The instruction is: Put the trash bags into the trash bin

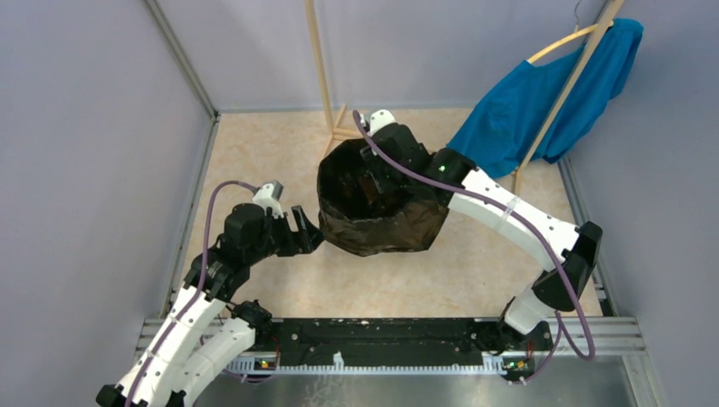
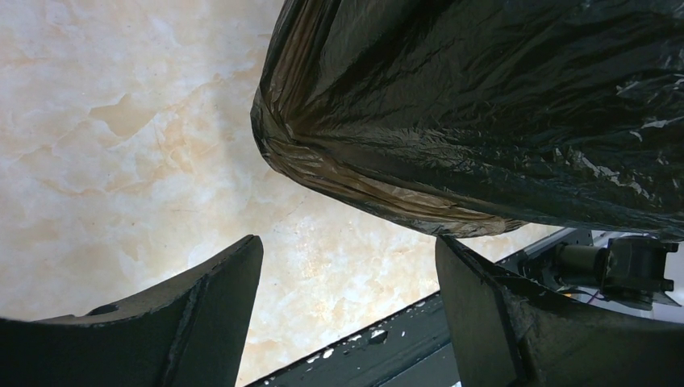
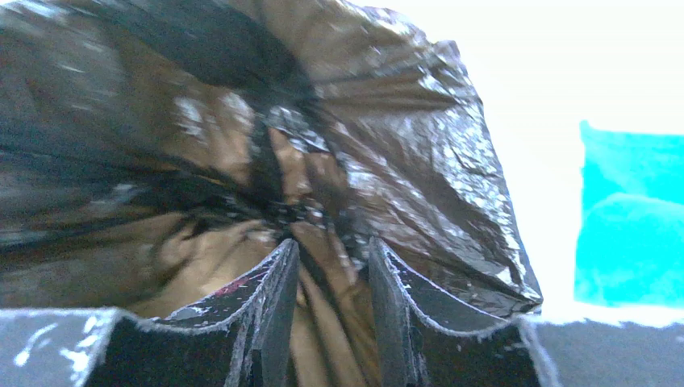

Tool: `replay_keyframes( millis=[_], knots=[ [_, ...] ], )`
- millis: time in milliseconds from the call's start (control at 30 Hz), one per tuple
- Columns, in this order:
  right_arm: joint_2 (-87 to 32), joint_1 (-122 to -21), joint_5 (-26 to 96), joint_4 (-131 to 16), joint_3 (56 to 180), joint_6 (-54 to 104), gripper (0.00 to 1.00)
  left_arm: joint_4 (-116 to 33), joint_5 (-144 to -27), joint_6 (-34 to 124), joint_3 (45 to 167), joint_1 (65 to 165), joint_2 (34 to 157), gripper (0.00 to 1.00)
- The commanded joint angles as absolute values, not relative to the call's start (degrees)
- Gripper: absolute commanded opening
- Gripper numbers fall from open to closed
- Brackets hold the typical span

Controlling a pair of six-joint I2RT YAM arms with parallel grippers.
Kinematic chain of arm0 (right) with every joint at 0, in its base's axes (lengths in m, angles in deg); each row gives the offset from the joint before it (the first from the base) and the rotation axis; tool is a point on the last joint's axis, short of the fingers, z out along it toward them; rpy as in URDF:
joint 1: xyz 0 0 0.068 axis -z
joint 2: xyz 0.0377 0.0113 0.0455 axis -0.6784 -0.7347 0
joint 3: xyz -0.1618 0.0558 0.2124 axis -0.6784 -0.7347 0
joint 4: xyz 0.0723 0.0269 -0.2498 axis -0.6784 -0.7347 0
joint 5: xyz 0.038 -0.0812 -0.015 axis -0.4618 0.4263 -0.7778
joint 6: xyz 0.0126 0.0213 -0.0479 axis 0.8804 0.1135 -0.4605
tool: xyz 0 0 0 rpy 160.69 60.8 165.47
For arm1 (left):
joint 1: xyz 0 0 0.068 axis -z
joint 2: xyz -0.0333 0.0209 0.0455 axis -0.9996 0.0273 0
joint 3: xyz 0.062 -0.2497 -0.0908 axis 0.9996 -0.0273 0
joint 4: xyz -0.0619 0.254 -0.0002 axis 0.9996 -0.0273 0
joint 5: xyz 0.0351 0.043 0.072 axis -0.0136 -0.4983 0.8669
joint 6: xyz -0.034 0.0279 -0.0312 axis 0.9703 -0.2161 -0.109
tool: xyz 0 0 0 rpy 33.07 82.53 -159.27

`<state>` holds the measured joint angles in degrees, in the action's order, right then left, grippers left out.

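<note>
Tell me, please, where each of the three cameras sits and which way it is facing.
Top external: above and behind the arms, looking down on the marbled surface; both arms, the left gripper, the right gripper and the trash bag show.
Left wrist: on the left arm, looking past its open fingers at the bag's lower side.
Right wrist: on the right arm, looking at bunched bag plastic pinched between its fingers.
Shared: every view shows the bag; top external and right wrist both show the blue garment.

Trash bag (image 1: 381, 212) glossy black, brownish where stretched; garment (image 1: 543, 102) blue; tabletop (image 1: 254, 153) beige marbled.
</note>
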<state>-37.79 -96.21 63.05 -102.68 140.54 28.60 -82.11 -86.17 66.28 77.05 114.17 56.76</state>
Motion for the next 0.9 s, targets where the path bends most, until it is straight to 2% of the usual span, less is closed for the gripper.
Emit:
replay_keyframes(
  millis=[0,167,267,400,500,733,867],
  knots=[
    [-36.99,-96.13,73.83,-97.54,134.62,22.49,0.34,-79.1,-87.76,66.37,76.28,114.08,57.71,0.85],
    [-40.24,-95.9,74.55,-89.3,129.55,21.49,0.3,-79.69,-87.56,66.2,77.05,114.09,57.84,0.85],
    [-43.17,-95.97,76.61,-91.14,131.19,23.27,0.25,-80.42,-86.95,66.04,77.56,114.1,57.33,0.85],
    [-41.89,-96.9,74.23,-93.32,133.99,24.05,0.26,-81.15,-86.17,65.74,77.35,114.03,56.92,0.86],
    [-39.02,-97.2,70.85,-95.99,136.18,25.31,0.32,-80.84,-85.51,65.89,76.93,114.1,57.22,0.86],
    [-30.09,-97.21,64.61,-98.82,136.42,28.93,0.54,-79.39,-85.16,66.25,77.07,114.09,58.38,0.86],
    [-23.58,-97.21,65.42,-99.15,134.67,31.82,0.63,-79.18,-84.62,66.5,76.74,114.1,58.52,0.86]
  ],
)
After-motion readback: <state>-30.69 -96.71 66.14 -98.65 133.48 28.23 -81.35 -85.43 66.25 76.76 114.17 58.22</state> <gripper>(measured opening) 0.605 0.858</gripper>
